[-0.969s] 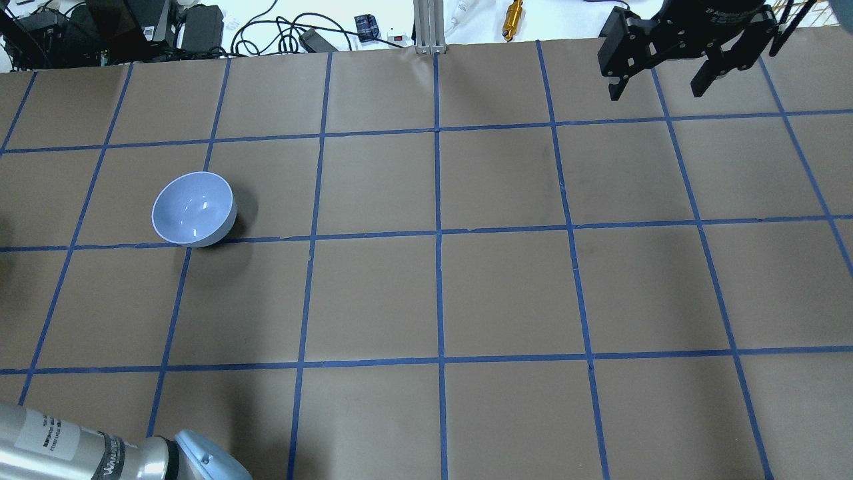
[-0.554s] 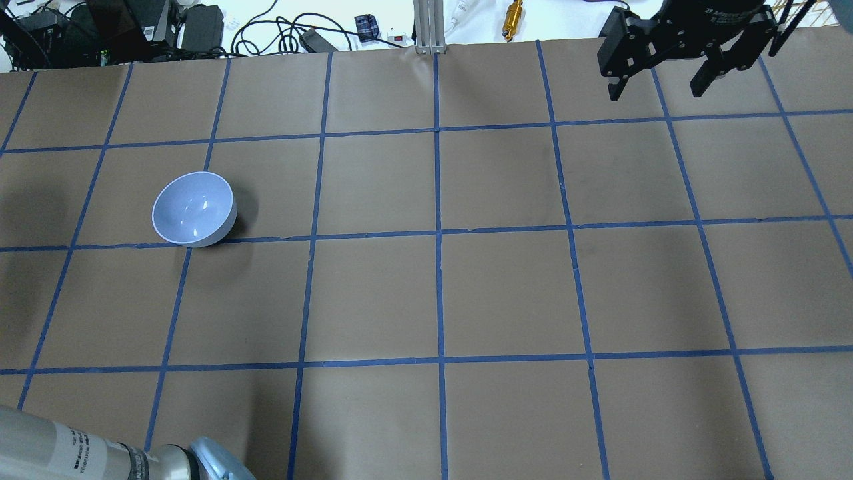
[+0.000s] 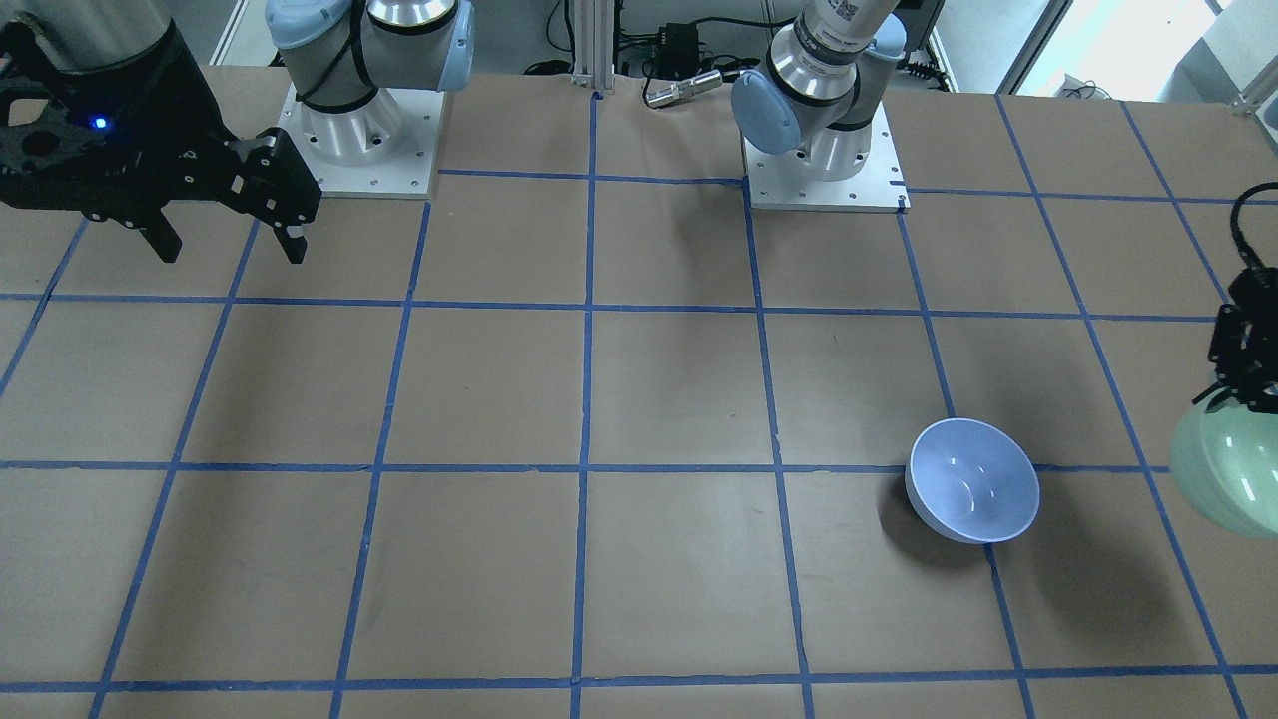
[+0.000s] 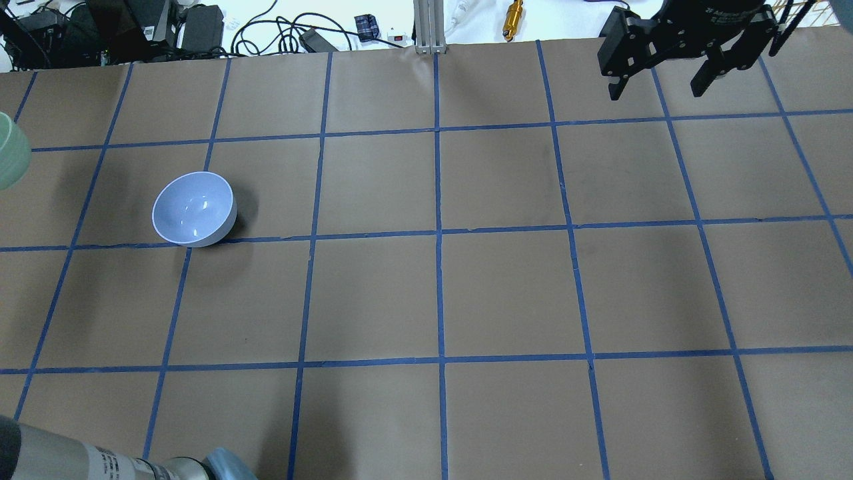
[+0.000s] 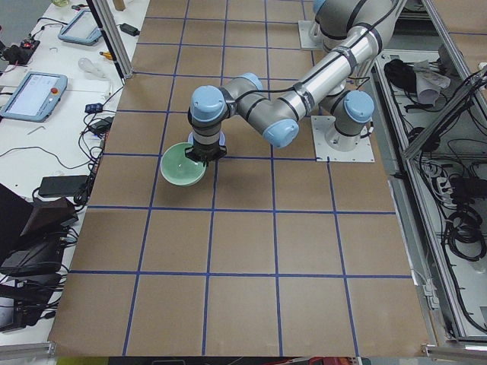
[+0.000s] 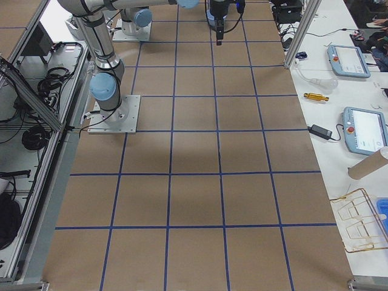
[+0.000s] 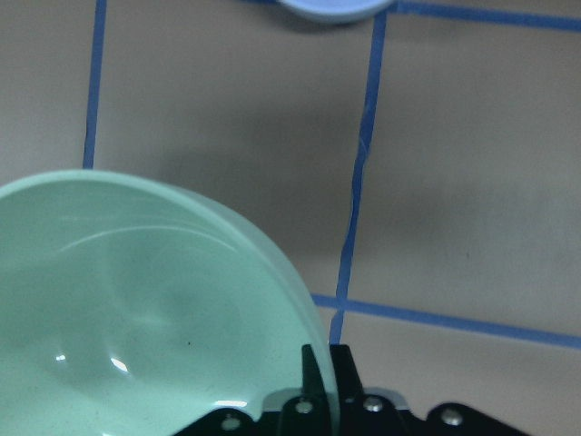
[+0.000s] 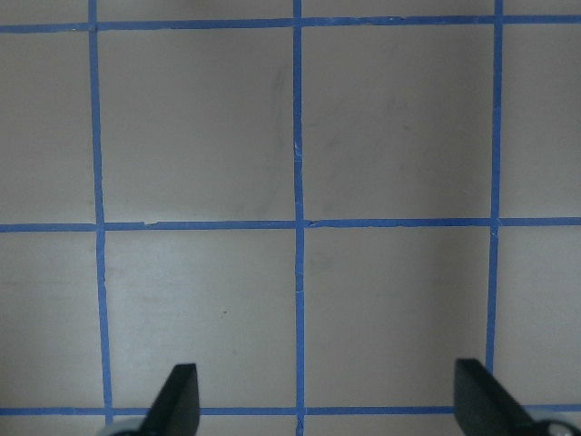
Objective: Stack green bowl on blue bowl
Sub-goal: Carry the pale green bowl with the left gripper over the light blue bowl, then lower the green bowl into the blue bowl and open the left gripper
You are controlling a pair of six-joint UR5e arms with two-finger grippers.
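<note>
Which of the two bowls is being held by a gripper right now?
The green bowl: the left gripper pinches its rim. The blue bowl sits alone on the table, untouched.

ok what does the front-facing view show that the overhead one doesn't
Only the front-facing view shows the right arm's base, the left arm's base, and the left end effector at its right edge, gripping the rim of the green bowl.

Only the overhead view shows the white bench beyond the table, with cables and a gold cylinder. It catches just a sliver of the green bowl at its left edge.

Both show the blue bowl upright and empty on the brown table, and the right end effector open, holding nothing.
</note>
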